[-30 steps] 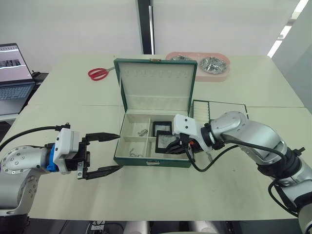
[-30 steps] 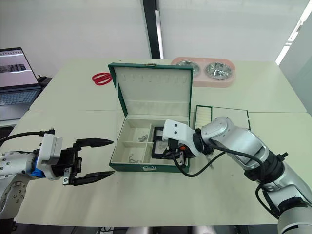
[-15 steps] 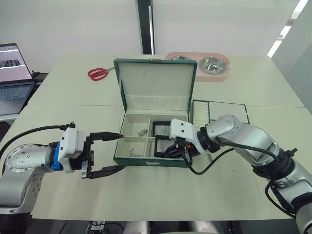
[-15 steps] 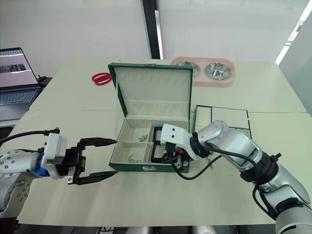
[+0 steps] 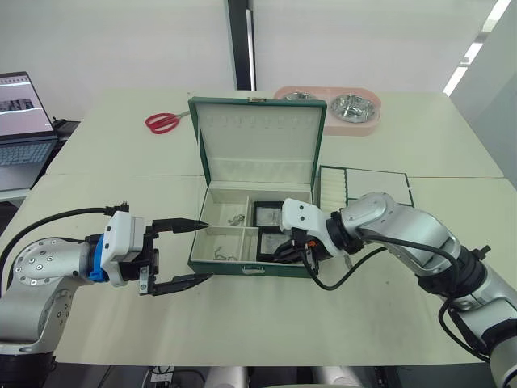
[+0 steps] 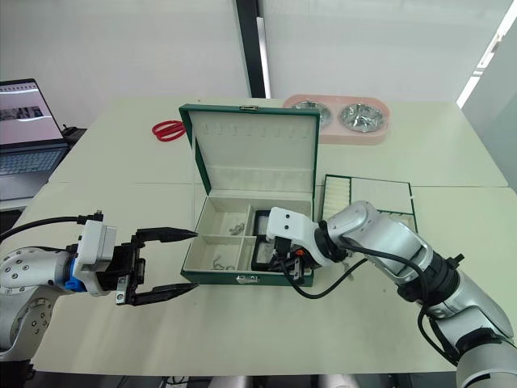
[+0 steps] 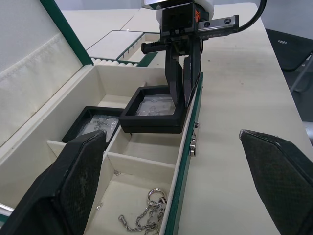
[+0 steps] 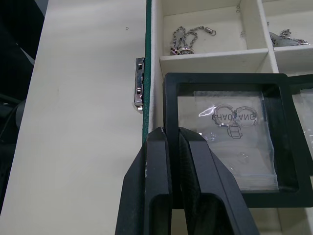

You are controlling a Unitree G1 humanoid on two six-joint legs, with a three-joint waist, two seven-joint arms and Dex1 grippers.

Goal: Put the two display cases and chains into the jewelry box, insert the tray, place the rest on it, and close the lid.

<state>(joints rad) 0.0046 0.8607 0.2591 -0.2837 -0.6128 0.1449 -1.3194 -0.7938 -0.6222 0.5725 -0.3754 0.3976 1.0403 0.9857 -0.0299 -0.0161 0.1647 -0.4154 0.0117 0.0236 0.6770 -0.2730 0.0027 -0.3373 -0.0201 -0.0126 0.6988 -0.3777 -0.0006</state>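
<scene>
You see the green box (image 5: 242, 265) open, lid (image 5: 260, 137) upright; one black case (image 7: 155, 109) tilts over its front compartment (chains (image 7: 145, 216) alongside), tray (image 5: 367, 182) outside.

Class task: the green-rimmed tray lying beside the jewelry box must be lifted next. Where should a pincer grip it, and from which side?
Probably the tray by its bare far-right rim, coming from above: it lies flat, and the jewelry box blocks its left side.

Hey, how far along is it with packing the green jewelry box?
Done: one black-framed display case lies in a back compartment of the open dark green jewelry box, and silver chains sit in its left compartments. In hand: the right gripper is shut on the second display case, tilted over the front right compartment. Left: insert the cream-lined tray, load it, close the lid.
</scene>
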